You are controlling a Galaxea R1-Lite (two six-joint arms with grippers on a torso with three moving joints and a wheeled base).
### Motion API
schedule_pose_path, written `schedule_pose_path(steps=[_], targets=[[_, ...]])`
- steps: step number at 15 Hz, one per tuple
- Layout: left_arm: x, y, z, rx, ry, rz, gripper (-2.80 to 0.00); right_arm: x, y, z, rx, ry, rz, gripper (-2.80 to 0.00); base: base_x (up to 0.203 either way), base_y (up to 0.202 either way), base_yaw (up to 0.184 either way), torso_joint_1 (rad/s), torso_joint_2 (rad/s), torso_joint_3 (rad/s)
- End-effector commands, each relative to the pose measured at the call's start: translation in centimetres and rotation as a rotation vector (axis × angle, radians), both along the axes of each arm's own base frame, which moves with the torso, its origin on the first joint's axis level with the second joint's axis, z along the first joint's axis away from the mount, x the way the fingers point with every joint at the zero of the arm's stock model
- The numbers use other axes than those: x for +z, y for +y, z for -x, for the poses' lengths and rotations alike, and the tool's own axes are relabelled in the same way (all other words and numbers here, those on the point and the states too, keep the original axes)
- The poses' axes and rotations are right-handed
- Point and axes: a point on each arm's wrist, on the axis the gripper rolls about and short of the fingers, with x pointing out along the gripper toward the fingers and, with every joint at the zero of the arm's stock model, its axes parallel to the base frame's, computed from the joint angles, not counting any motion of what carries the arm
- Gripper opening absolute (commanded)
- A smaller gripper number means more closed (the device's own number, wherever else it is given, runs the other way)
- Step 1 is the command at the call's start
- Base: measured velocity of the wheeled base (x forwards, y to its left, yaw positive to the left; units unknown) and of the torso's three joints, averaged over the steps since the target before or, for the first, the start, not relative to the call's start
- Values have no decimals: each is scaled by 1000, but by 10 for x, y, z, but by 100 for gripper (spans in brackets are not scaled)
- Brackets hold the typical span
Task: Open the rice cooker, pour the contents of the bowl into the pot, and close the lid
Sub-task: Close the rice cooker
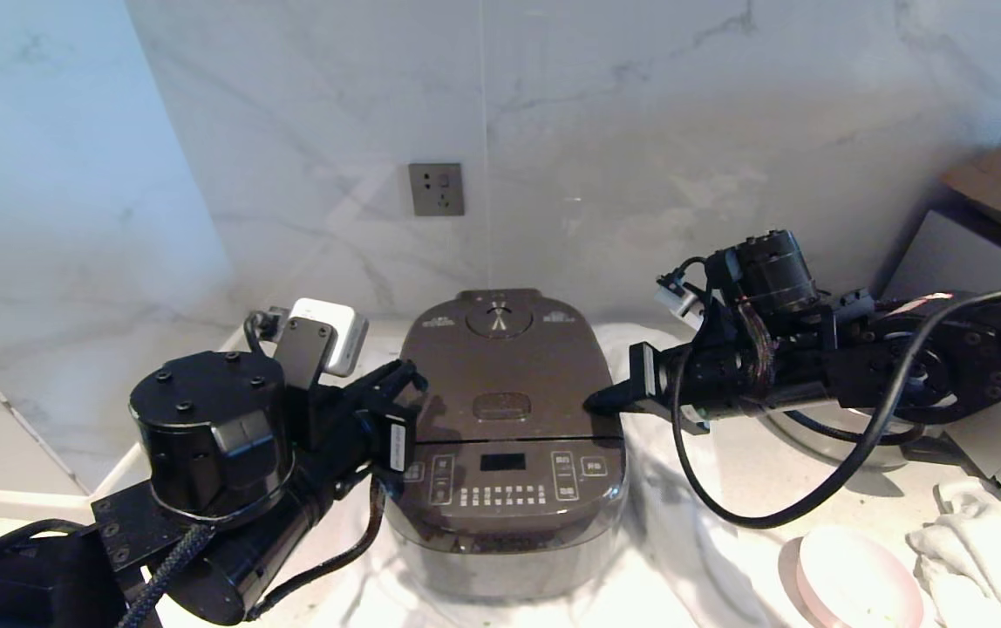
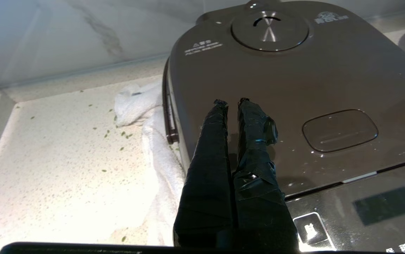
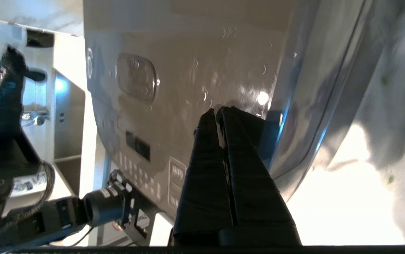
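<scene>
Head view: my clenched right gripper (image 1: pixel 598 403) is nosing the lid (image 1: pixel 500 366) from its right edge, oblong button (image 1: pixel 500 406) lying just beyond my tips.

The head view looks forward and down from above at the rice cooker (image 1: pixel 509 436), a marble wall behind it. The left wrist view sits just behind the left gripper (image 2: pixel 230 102), close over the lid (image 2: pixel 294 88), facing the wall. The right wrist view looks past the right gripper (image 3: pixel 216 112) along the lid's edge, seemingly rolled sideways. All three share the lid's oblong button (image 1: pixel 501 406).
</scene>
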Motion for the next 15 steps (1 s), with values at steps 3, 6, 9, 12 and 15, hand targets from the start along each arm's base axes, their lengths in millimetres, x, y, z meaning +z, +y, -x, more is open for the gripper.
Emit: schedule_pose_path(steps=[3,6,9,12,15], targets=[[0,0,-1,2,-4,3,-280,17,0,0,2,-51,-38,-280,0,0,0,0,0,0],[-1,-1,-2,2,0,1,-280,14,-1,2,3,-41,-32,-280,0,0,0,0,0,0],[-1,-2,-2,1,0,10,-280,-13,2,10,23,41,7,-280,0,0,0,0,0,0],[-1,-1,0,1,2,8,-280,-34,1,13,28,106,40,-280,0,0,0,0,0,0],[-5,-1,0,-1,16,-1,-280,-53,0,14,31,154,60,-280,0,0,0,0,0,0]])
